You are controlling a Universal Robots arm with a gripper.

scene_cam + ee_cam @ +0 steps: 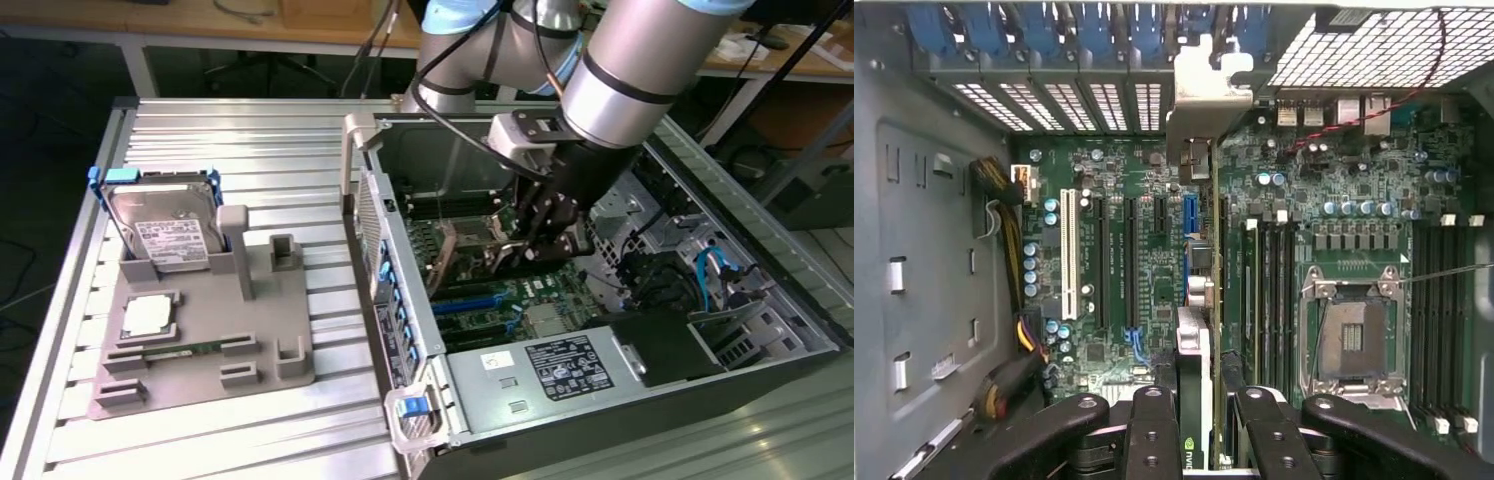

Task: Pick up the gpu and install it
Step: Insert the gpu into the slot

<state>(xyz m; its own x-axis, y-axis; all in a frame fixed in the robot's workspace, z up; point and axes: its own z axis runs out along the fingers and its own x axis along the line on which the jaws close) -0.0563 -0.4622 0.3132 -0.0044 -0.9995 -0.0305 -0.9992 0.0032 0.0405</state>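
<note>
open case (pixel 383 235), gpu (pixel 1192 350) edge-on in gripper (pixel 1199 420)

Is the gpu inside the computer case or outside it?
Inside the case: the hand grips the gpu edge-on above the motherboard. Seated in its slot: no.
</note>
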